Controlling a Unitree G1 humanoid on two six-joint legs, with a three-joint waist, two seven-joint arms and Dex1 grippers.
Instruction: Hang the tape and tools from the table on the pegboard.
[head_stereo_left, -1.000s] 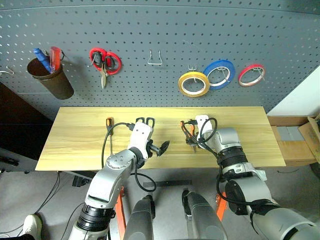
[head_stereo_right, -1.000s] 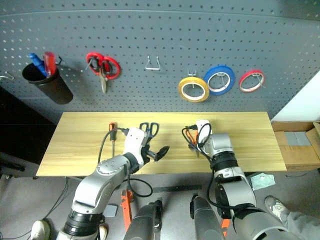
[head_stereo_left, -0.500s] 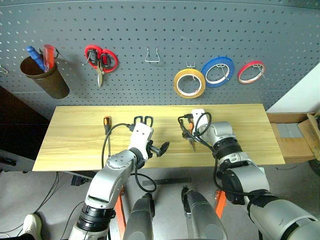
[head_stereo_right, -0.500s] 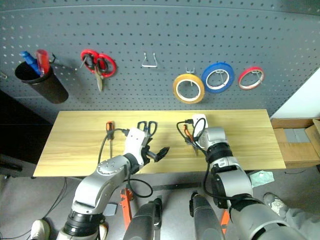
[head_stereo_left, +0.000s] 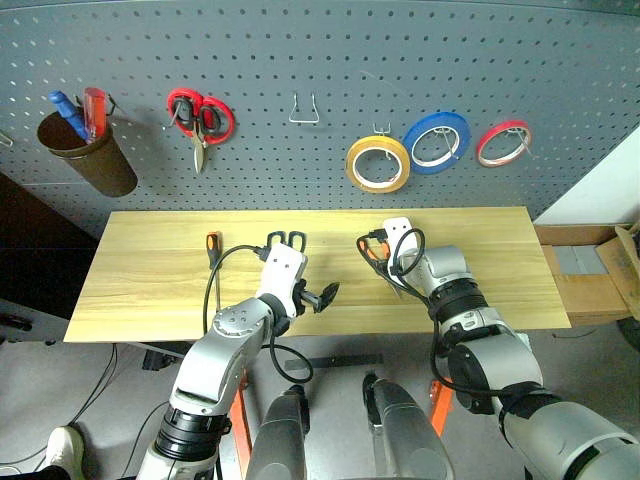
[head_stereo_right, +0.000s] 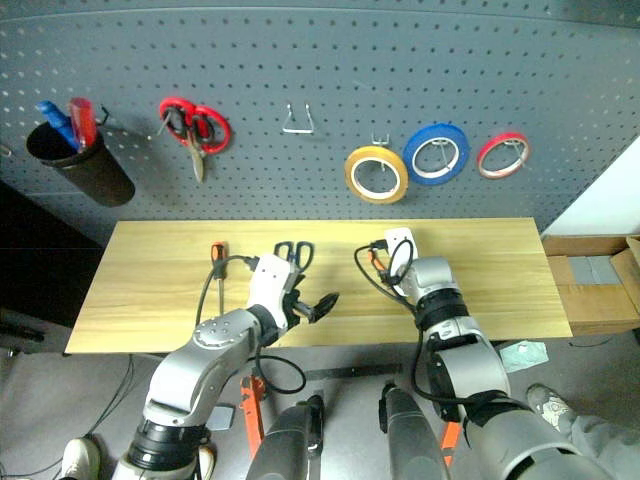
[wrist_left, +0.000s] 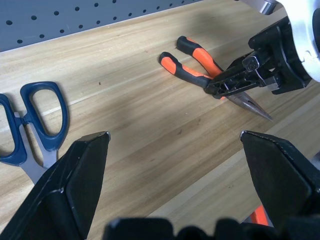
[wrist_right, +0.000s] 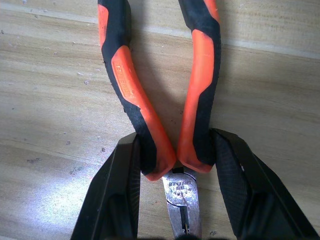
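Light wood-grain table (head_stereo_left: 150, 280) stands below a dark grey pegboard (head_stereo_left: 300, 50), seen over two robot arms. Nearest, the right gripper (wrist_right: 172, 165) has its two black fingers pressed against the outer sides of the orange-and-black pliers (wrist_right: 155, 90), just where the handles meet the joint; the pliers lie on the wood, handles pointing away from the hand. The left gripper (wrist_left: 175, 145) hangs wide open and empty above the table, the blue-black scissors (wrist_left: 30, 120) just beyond it on its outer side, the small screwdriver (head_stereo_left: 213, 243) farther that way. Beyond both hands, the yellow tape (head_stereo_left: 378, 164) already hangs on a pegboard hook. Judging by this, the tape is done; the pliers, scissors and screwdriver remain.
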